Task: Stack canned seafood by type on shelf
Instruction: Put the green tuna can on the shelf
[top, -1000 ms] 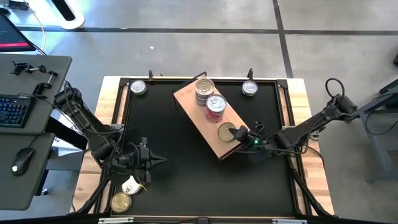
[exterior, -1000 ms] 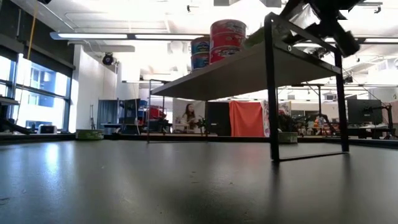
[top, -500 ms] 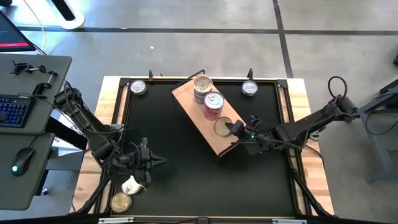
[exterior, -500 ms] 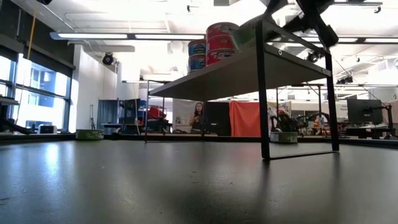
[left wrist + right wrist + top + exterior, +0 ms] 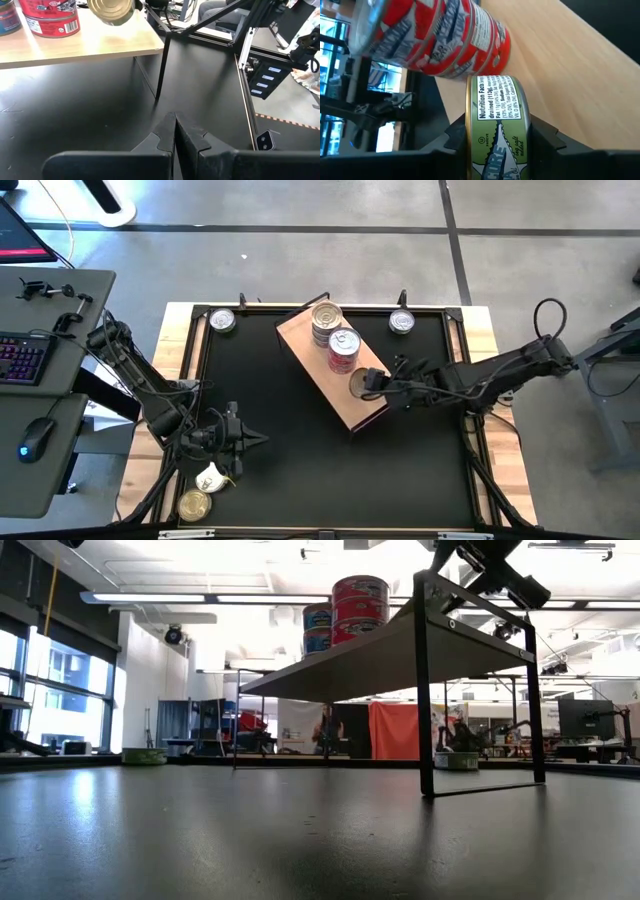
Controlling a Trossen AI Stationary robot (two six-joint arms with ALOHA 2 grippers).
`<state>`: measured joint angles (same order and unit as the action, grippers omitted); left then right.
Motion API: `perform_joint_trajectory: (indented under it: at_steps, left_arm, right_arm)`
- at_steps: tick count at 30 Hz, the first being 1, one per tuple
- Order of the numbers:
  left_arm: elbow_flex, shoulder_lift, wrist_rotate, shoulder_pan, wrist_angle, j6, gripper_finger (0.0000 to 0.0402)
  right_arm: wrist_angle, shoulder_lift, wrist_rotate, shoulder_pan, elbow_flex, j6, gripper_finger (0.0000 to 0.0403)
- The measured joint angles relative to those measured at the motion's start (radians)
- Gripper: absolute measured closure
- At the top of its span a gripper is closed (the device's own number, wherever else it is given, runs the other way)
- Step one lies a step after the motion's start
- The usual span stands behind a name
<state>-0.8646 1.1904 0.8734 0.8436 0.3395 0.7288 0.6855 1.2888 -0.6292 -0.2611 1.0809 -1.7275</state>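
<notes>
The shelf (image 5: 318, 380) is a light wooden board on thin black legs (image 5: 424, 690), set askew at the table's far middle. On it stand a red-labelled stack of cans (image 5: 344, 347) and a blue-labelled stack with a silver top (image 5: 326, 320). My right gripper (image 5: 370, 383) is over the shelf's near-right part, shut on a gold can with a green label (image 5: 497, 125), close beside the red stack (image 5: 435, 35). My left gripper (image 5: 255, 438) hovers shut over the table's near left, with nothing in it (image 5: 175, 135). My right gripper pinches the green-labelled can between its two fingers (image 5: 546, 142), one on each flat gold end, close to the rim (image 5: 526, 125) on the can's right side. The fingers come slanting down from the table's right. The can is tilted, its gold face (image 5: 111, 11) above the board.
Single cans lie at the table's far left (image 5: 222, 321) and far right (image 5: 401, 322). A gold can (image 5: 195, 504) and a white object (image 5: 210, 477) sit at the near left corner. A desk with a keyboard (image 5: 25, 358) stands left of the table.
My right gripper has risen and swung toward the table's far edge with the can, rolling at the wrist. The can has come off the board and moved a little toward the red stack. The shelf with its stacks has shifted slightly toward the table's left.
</notes>
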Motion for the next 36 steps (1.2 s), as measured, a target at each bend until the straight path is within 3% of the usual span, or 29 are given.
perform_joint_trajectory:
  at_steps: [8, 14, 18, 25, 30, 36]
  left_arm:
    - [0.000, 0.000, 0.000, 0.000, -0.001, 0.001, 0.0401]
    - [0.000, 0.000, -0.004, 0.000, -0.001, 0.003, 0.0401]
    - [0.000, 0.000, -0.019, 0.000, -0.001, 0.003, 0.0401]
    - [0.000, 0.000, -0.038, 0.000, -0.001, 0.003, 0.0402]
    - [0.000, 0.000, -0.052, 0.000, 0.000, 0.003, 0.0401]
    - [0.000, 0.000, -0.052, 0.000, -0.001, 0.003, 0.0401]
  right_arm:
    - [-0.009, 0.022, 0.044, 0.021, 0.001, -0.028, 0.0284]
    - [-0.010, 0.022, 0.045, 0.026, 0.001, -0.027, 0.0175]
    - [-0.009, 0.020, 0.051, 0.026, 0.001, -0.020, 0.0130]
    - [0.073, -0.001, 0.112, 0.058, 0.001, -0.031, 0.0123]
    - [0.059, -0.002, 0.194, 0.122, 0.001, -0.047, 0.0122]
    - [0.009, -0.004, 0.213, 0.173, 0.001, 0.002, 0.0122]
